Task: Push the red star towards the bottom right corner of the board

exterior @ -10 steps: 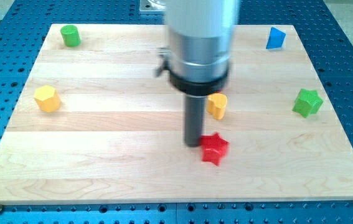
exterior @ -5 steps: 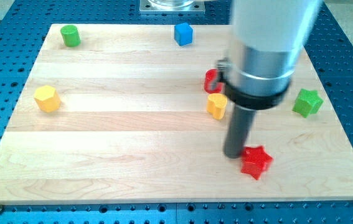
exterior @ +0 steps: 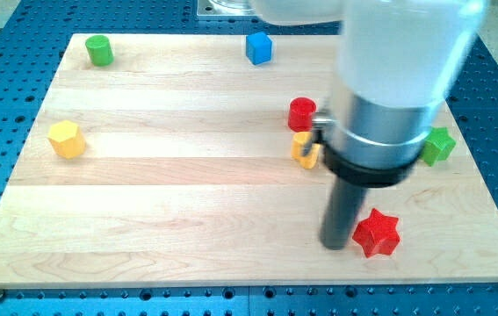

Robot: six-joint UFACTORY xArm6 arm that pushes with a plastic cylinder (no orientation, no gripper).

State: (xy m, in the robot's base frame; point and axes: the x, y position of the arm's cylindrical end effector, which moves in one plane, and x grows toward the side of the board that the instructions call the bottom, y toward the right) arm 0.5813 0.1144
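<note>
The red star (exterior: pixel 377 233) lies on the wooden board (exterior: pixel 169 211) near the view's bottom right. My tip (exterior: pixel 336 246) stands on the board right against the star's left side, touching or nearly touching it. The arm's grey body rises above and hides part of the board's upper right.
A red cylinder (exterior: pixel 301 113) and a yellow block (exterior: pixel 303 149) sit just up and left of the rod, the yellow one partly hidden. A green star (exterior: pixel 439 145) peeks out at the right. A blue cube (exterior: pixel 258 47), a green cylinder (exterior: pixel 100 50) and a yellow hexagon block (exterior: pixel 66 139) lie farther off.
My tip and the red star have moved right and down, the star from the board's lower middle to near the bottom right. The other blocks have stayed put.
</note>
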